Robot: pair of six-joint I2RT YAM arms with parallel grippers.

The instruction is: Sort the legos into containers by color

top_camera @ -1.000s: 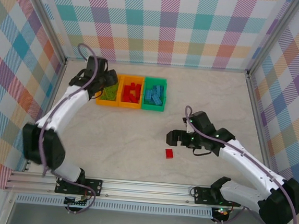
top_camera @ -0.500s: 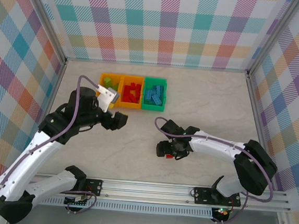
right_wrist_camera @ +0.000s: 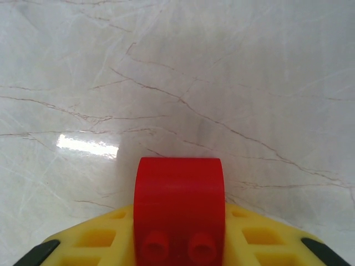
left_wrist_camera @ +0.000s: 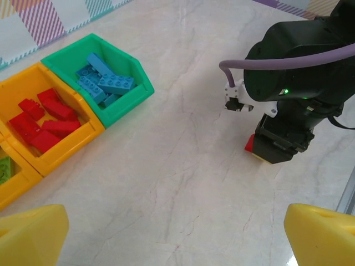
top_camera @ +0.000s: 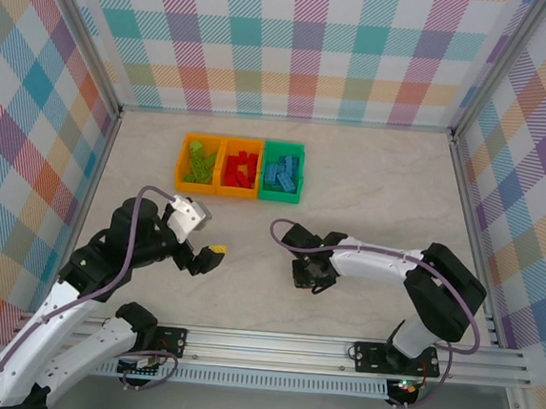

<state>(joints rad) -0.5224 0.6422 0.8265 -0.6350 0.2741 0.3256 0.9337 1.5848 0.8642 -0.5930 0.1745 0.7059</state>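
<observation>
A red lego (right_wrist_camera: 178, 194) sits clamped between my right gripper's yellow fingers (right_wrist_camera: 89, 239), low over the marble table. From above, the right gripper (top_camera: 310, 275) is shut on that brick at the table's middle, and the brick's red corner (left_wrist_camera: 250, 144) peeks from under it. My left gripper (top_camera: 206, 254) hangs open and empty to its left, fingertips (left_wrist_camera: 30, 233) spread wide. At the back stand the containers in a row. The left orange bin (top_camera: 196, 188) holds green legos, the middle orange bin (top_camera: 237, 194) red ones, and the green bin (top_camera: 280, 198) blue ones (left_wrist_camera: 105, 83).
Checkered walls enclose the table on three sides, and a metal rail (top_camera: 270, 343) runs along the near edge by the arm bases. Bare marble lies between the bins and both grippers.
The left arm has pulled back from the bins toward the near side, its jaws opening wide. The right gripper swung left, came down over the red lego and shut on it.
</observation>
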